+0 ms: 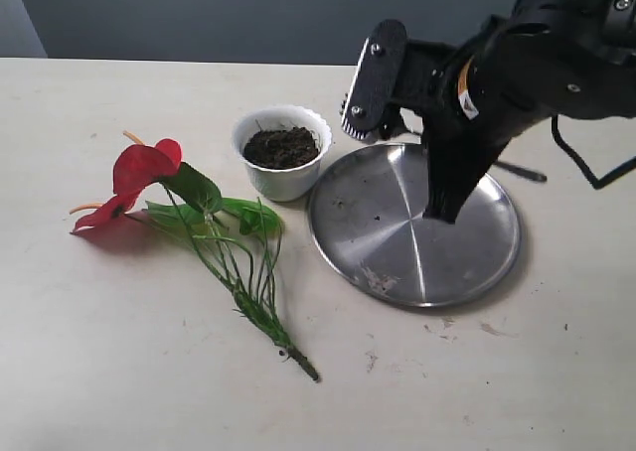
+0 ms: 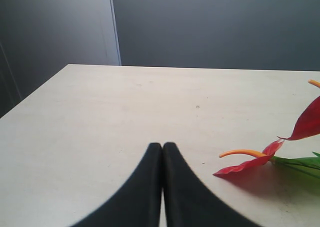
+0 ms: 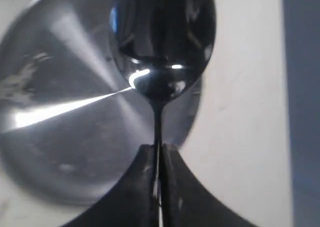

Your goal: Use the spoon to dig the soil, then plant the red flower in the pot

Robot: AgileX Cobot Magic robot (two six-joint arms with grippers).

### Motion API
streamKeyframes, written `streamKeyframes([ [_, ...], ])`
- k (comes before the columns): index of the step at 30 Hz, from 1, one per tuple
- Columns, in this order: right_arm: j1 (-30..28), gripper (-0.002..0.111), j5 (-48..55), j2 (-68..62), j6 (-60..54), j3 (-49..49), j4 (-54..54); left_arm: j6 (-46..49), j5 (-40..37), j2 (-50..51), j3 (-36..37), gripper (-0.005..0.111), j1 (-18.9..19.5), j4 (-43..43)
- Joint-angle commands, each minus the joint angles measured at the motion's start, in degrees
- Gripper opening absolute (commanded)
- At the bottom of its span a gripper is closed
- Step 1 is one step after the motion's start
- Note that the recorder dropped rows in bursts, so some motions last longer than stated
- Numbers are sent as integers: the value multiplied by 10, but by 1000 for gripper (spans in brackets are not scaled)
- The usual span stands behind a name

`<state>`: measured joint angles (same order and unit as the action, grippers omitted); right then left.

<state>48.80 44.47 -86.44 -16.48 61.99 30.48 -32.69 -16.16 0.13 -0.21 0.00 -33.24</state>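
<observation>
My right gripper [image 3: 160, 146] is shut on the thin handle of the steel spoon [image 3: 162, 42]. Its bowl hangs over the rim of the steel plate [image 3: 60, 117]. In the exterior view the right arm [image 1: 477, 103] hovers over that plate, and its body hides the fingertips. The white scalloped pot [image 1: 283, 178] holds dark soil [image 1: 282, 146] and stands just left of the plate. The red flower [image 1: 144, 168] lies flat on the table left of the pot, stems towards the front. My left gripper [image 2: 162, 144] is shut and empty, well above the table beside a red bloom [image 2: 250, 163].
The large round steel plate [image 1: 417, 294] lies right of the pot with a few soil smears on it. Crumbs of soil dot the table in front of it. A grey wall runs behind the table's far edge.
</observation>
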Motion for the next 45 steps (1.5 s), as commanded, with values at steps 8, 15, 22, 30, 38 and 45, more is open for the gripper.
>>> streamKeyframes([
  [8,0,-1,-110,-79,4,24,384,-1,-1,-1,2,0,1,0],
  [15,0,-1,-45,-180,194,24,692,-1,-1,-1,2,0,1,0],
  [22,0,-1,-8,-261,216,82,695,-1,-1,-1,2,0,1,0],
  [30,29,-1,6,-322,118,159,695,-1,-1,-1,2,0,1,0],
  [38,56,-1,33,-359,-26,167,695,-1,-1,-1,2,0,1,0],
  [45,77,-1,16,-376,-48,167,695,-1,-1,-1,2,0,1,0],
])
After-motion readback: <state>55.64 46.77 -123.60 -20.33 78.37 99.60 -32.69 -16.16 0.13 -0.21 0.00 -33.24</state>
